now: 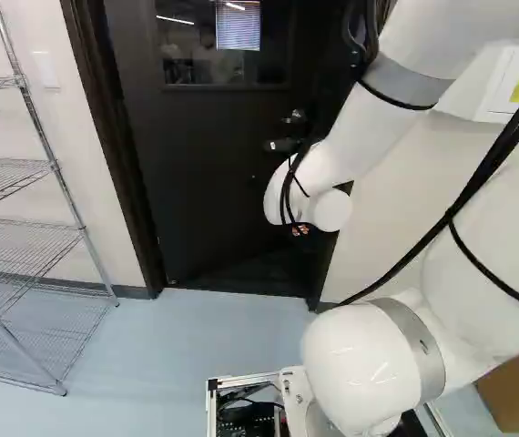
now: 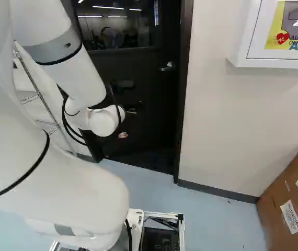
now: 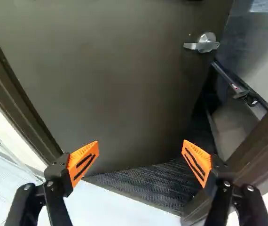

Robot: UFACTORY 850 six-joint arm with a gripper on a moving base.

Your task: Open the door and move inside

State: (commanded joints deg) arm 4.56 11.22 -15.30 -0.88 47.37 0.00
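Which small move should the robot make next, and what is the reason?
Perhaps a gentle push inward on the door with the open gripper: the door stands ajar, its handle swung back from the frame, but the gap looks narrow for the base.

I took this for a lab or similar workplace rather than a home, though I couldn't tell which kind. On the left I had open wire shelving (image 1: 9, 176) by a plain pale wall (image 1: 96, 196). At the far side stood a heavy dark door (image 1: 209, 173), strip lights showing in its window (image 2: 115, 36). A white safety cabinet (image 2: 243, 34) hung on the right, above a cardboard box (image 2: 274, 212) and smooth bluish floor (image 2: 211, 217).
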